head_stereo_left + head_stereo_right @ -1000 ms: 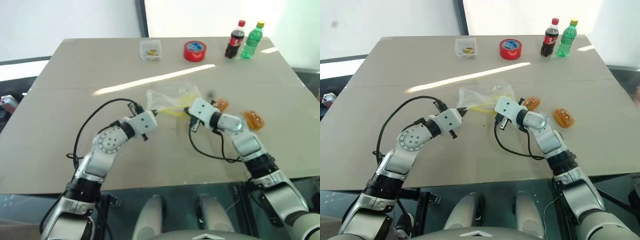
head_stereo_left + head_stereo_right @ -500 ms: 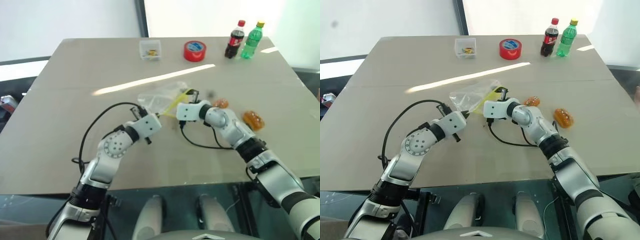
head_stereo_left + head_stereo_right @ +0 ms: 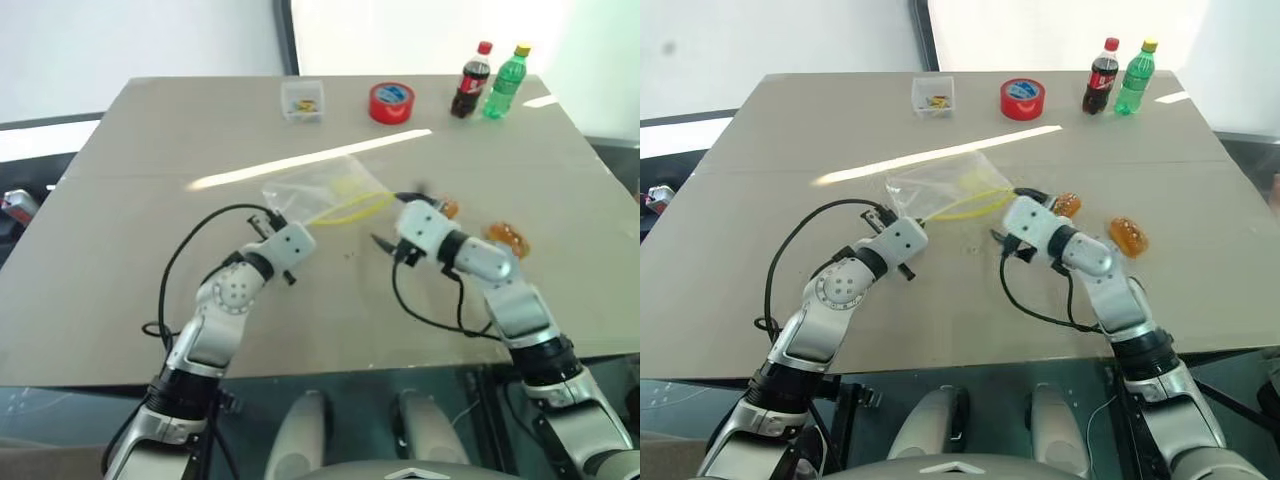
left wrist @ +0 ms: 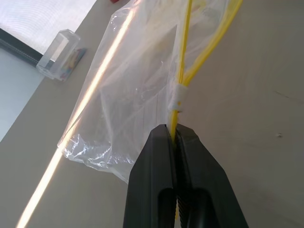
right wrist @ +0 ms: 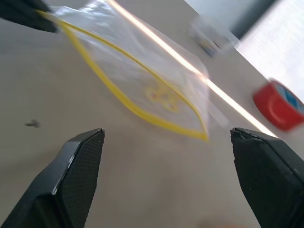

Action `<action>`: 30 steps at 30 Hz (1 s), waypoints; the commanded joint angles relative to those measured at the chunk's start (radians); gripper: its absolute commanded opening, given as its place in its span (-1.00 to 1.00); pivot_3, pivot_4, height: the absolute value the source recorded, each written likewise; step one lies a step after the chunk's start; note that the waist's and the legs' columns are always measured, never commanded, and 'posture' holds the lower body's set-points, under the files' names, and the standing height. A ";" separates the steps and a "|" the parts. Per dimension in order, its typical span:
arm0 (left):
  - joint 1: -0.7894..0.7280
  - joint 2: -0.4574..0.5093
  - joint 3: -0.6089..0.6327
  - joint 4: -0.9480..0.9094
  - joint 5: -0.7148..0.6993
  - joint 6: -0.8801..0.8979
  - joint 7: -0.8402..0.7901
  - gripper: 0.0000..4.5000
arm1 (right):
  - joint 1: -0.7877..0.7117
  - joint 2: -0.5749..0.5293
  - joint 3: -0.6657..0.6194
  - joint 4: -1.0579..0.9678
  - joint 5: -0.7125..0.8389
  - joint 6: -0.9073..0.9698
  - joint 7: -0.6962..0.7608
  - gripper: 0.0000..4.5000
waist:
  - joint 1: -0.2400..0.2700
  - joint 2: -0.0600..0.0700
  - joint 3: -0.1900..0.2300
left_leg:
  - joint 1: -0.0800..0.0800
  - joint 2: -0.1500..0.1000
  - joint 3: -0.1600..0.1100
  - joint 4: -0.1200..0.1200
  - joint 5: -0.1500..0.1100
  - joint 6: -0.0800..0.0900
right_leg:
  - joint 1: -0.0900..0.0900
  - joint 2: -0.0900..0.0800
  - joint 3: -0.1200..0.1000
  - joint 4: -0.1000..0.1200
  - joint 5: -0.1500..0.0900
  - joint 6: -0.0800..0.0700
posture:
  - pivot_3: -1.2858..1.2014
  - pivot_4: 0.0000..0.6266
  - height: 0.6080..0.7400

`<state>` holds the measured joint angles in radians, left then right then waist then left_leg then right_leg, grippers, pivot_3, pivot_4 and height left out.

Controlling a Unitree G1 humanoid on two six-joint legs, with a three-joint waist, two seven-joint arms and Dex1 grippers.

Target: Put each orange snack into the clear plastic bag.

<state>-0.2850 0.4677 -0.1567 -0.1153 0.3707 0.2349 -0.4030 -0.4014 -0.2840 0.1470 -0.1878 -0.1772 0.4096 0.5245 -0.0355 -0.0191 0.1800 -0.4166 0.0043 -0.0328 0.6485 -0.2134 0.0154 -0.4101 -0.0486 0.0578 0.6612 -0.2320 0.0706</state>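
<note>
The clear plastic bag [image 3: 322, 193] lies tilted over the table, its yellow-edged mouth gaping toward my right hand. My left gripper [image 4: 175, 131] is shut on the yellow strip at the bag's near corner [image 3: 276, 222]. My right gripper [image 3: 396, 216] stands open just to the right of the bag's mouth, with nothing between its fingers [image 5: 80, 171]. One orange snack [image 3: 1067, 204] sits on the table right behind the right hand, partly hidden by it. A second orange snack [image 3: 1128, 236] lies farther right.
At the table's far side stand a small clear tub [image 3: 302, 100], a red tape roll [image 3: 390, 102], a cola bottle [image 3: 472, 78] and a green bottle [image 3: 505, 78]. Black cables loop from both wrists over the near table.
My right gripper let go of the bag's yellow strip, opened wide and drew back to the right. The bag's mouth has spread, held by the left gripper alone.
</note>
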 commanded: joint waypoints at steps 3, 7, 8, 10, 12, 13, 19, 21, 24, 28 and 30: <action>-0.032 -0.005 0.008 -0.015 0.000 -0.007 0.017 -1.00 | 0.015 0.138 -0.093 -0.102 -0.004 0.275 -0.200 0.93 | -0.003 0.000 0.000 | 0.000 0.000 0.000 0.000 0.000 0.000 | 0.000 0.000 0.000 0.000 0.000 0.000 | 0.03 -0.52 1.00; -0.047 0.002 0.001 -0.001 0.004 -0.020 0.014 -1.00 | -0.013 0.207 -0.123 -0.085 -0.015 0.370 -0.303 0.93 | -0.002 0.000 0.000 | 0.000 0.000 0.000 0.000 0.000 0.000 | 0.000 0.000 0.000 0.000 0.000 0.000 | 0.03 -0.52 1.00; -0.050 0.005 -0.002 0.003 0.007 -0.026 0.014 -1.00 | -0.027 0.222 -0.132 -0.070 -0.012 0.390 -0.327 0.93 | -0.002 0.000 0.000 | 0.000 0.000 0.001 0.000 0.000 0.000 | 0.000 0.000 0.000 0.000 0.000 0.000 | 0.03 -0.52 1.00; -0.051 0.007 -0.004 0.007 0.008 -0.031 0.014 -1.00 | -0.051 0.248 -0.156 -0.046 -0.002 0.415 -0.369 0.93 | -0.003 0.000 0.000 | 0.000 0.000 0.001 0.000 0.000 0.000 | 0.000 0.000 0.001 0.000 0.000 0.000 | 0.03 -0.52 1.00; -0.053 0.009 -0.002 0.010 0.007 -0.032 0.015 -1.00 | -0.082 0.267 -0.173 -0.012 -0.004 0.408 -0.418 0.93 | -0.003 0.000 0.000 | 0.000 0.000 0.000 0.000 0.000 0.000 | 0.000 0.000 0.000 0.000 0.000 0.000 | 0.03 -0.52 1.00; -0.053 0.010 -0.001 0.011 0.006 -0.032 0.015 -1.00 | -0.095 0.280 -0.186 0.004 0.001 0.405 -0.441 0.93 | -0.003 0.000 0.000 | 0.000 0.000 0.001 0.000 0.000 0.000 | 0.000 0.000 0.000 0.000 0.000 0.000 | 0.03 -0.52 1.00; -0.052 0.009 -0.003 0.006 0.010 -0.030 0.019 -1.00 | -0.161 0.355 -0.255 0.109 0.072 0.410 -0.508 0.93 | -0.005 0.000 0.000 | 0.000 0.000 0.001 -0.001 0.000 0.000 | -0.001 0.000 0.000 -0.001 0.000 0.000 | 0.03 -0.52 1.00; -0.052 0.008 -0.004 0.004 0.011 -0.029 0.019 -1.00 | -0.179 0.365 -0.270 0.158 0.088 0.392 -0.528 0.93 | -0.006 0.000 0.000 | 0.000 0.000 0.001 -0.001 0.000 0.000 | -0.001 0.000 0.000 -0.001 0.000 0.000 | 0.03 -0.52 1.00; -0.053 0.008 -0.004 0.003 0.012 -0.027 0.020 -1.00 | -0.194 0.361 -0.274 0.209 0.099 0.359 -0.545 0.93 | -0.007 0.000 0.000 | 0.000 0.000 0.001 -0.001 0.000 0.000 | 0.000 0.000 0.000 0.000 0.000 0.000 | 0.03 -0.52 1.00; -0.049 0.010 0.003 -0.003 0.012 -0.024 0.021 -1.00 | -0.194 0.338 -0.259 0.241 0.097 0.319 -0.553 0.93 | -0.008 0.000 0.000 | 0.000 0.000 0.001 -0.001 0.000 0.000 | -0.001 0.000 0.000 0.000 0.000 0.000 | 0.03 -0.52 1.00; -0.046 0.011 0.004 -0.003 0.012 -0.024 0.022 -1.00 | -0.191 0.333 -0.256 0.243 0.103 0.318 -0.555 0.93 | -0.008 0.000 0.000 | 0.000 0.000 0.001 -0.001 0.000 0.000 | -0.001 0.000 0.001 0.000 0.000 0.000 | 0.03 -0.52 1.00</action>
<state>-0.3238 0.4726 -0.1659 -0.0877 0.3751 0.2180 -0.3949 -0.5856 0.0462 -0.1217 0.0609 -0.0902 0.7417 -0.0298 -0.0438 -0.0187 0.1800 -0.4165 0.0042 -0.0319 0.6475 -0.2134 0.0154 -0.4107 -0.0486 0.0584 0.6609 -0.2319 0.0706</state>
